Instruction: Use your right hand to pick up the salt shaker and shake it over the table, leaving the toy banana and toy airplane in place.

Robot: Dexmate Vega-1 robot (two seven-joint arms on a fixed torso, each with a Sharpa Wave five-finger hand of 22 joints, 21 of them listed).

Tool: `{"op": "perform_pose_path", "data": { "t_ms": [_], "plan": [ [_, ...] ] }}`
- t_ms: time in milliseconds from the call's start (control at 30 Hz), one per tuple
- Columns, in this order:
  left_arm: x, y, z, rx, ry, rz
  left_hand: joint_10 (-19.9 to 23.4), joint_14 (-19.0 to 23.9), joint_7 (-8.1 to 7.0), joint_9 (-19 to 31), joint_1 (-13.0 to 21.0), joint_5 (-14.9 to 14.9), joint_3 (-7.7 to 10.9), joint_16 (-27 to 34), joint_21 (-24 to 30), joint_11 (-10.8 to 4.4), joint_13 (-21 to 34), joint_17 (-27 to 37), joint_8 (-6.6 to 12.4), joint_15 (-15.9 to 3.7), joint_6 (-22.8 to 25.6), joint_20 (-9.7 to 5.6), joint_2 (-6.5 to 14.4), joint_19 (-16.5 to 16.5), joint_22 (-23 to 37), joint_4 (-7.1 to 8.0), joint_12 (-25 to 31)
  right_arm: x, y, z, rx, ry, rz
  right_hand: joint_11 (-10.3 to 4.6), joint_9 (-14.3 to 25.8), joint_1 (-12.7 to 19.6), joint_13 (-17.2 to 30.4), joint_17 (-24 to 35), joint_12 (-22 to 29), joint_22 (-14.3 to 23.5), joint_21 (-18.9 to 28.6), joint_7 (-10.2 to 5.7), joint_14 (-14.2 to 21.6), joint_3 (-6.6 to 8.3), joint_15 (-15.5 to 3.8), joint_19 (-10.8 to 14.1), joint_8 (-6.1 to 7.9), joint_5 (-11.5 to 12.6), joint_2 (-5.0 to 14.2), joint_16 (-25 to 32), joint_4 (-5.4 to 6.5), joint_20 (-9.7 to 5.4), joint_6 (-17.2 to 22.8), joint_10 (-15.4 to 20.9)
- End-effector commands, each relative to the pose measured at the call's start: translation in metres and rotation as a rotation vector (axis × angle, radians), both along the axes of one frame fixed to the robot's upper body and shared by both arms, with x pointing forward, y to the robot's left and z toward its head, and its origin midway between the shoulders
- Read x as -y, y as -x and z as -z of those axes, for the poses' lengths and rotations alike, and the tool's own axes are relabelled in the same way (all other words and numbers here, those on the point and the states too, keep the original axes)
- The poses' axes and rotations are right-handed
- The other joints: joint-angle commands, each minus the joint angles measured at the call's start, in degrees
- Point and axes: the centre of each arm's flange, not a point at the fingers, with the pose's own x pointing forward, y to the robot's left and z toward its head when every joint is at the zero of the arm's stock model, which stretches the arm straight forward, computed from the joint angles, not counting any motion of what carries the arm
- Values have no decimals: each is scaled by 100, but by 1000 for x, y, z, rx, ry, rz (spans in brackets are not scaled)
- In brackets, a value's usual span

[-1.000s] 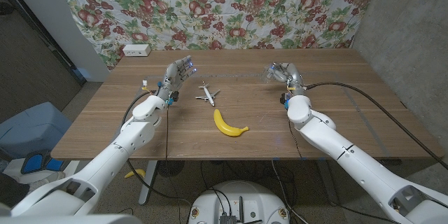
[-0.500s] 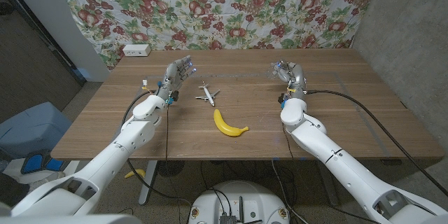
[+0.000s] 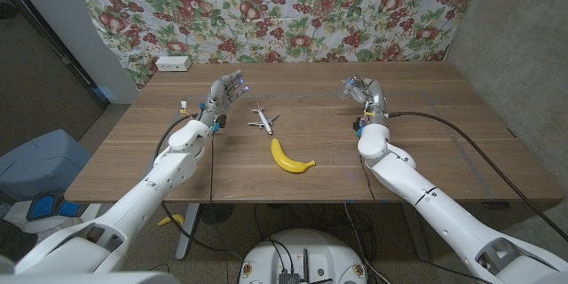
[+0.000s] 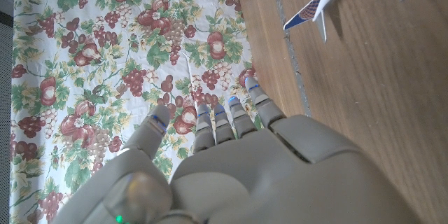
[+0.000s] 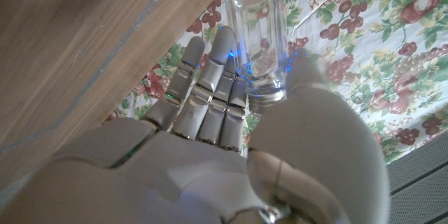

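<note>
Right robot hand [image 5: 231, 147] holds the salt shaker [image 5: 257, 35]

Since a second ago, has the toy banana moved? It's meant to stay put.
No. The toy banana lies at the same spot on the table, below the toy airplane, as before.

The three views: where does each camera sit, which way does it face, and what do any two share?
Head view: on the robot's head, looking down at the table, both arms entering from the bottom corners, banana between them.
Left wrist view: on the left wrist, along the palm of the left hand toward the floral cloth.
Right wrist view: along the right hand holding the salt shaker.
Shared: head and left wrist views both show the airplane.
</note>
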Motion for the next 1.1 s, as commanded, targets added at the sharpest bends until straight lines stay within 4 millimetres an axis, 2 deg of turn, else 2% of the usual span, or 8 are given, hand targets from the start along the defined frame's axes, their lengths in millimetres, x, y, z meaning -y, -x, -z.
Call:
{"op": "perform_pose_path", "data": {
  "t_ms": [33, 267, 467, 833, 1100],
  "plan": [
    [1, -1, 0, -3, -3, 1, 46, 58, 11, 10, -53, 23, 25, 5, -6, 12, 9, 18, 23, -8, 44, -15, 340, 52, 25, -3, 31, 2, -6, -11, -104, 195, -132, -633, 98, 726, 0, 29, 9, 15, 28, -267, 37, 670, -231, -11, 36, 32, 714, -15, -94, -589, 288, 620],
    [2, -1, -1, -3, -8, 4, 57, 59, 15, 10, -51, 24, 29, 4, -8, 18, 9, 16, 30, -7, 72, -12, 340, 50, 25, -4, 34, 1, -13, -21, -285, 309, -206, -621, 99, 720, 30, 36, 14, 15, 22, -264, 47, 667, -229, -39, 34, 34, 709, -12, -91, -583, 297, 621],
    [1, 1, -1, -3, -8, 0, 65, 57, 26, 10, -54, 24, 30, 4, -8, 10, 9, 18, 33, -8, 88, -9, 342, 49, 25, 2, 36, -1, -15, -23, -335, 336, -213, -624, 104, 726, 35, 41, 5, 14, 19, -257, 47, 668, -230, -53, 31, 36, 702, -12, -97, -575, 294, 613],
    [1, 2, -1, -4, -8, 2, 86, 55, 47, 11, -56, 24, 30, 4, -8, 14, 9, 19, 43, -6, 133, -13, 344, 52, 25, 8, 41, -1, -12, -23, -317, 328, -201, -613, 118, 728, 17, 44, -18, 14, 19, -261, 40, 672, -231, -64, 32, 40, 704, -19, -95, -578, 296, 633],
    [2, 3, -2, -2, -9, 3, 96, 57, 58, 11, -54, 25, 33, 4, -6, 5, 9, 17, 45, -7, 155, -10, 342, 55, 25, 8, 42, 0, -6, -16, -212, 240, -148, -618, 118, 724, 35, 46, -22, 13, 21, -260, 43, 672, -226, -64, 24, 41, 706, -20, -90, -577, 293, 629]
  ]
}}
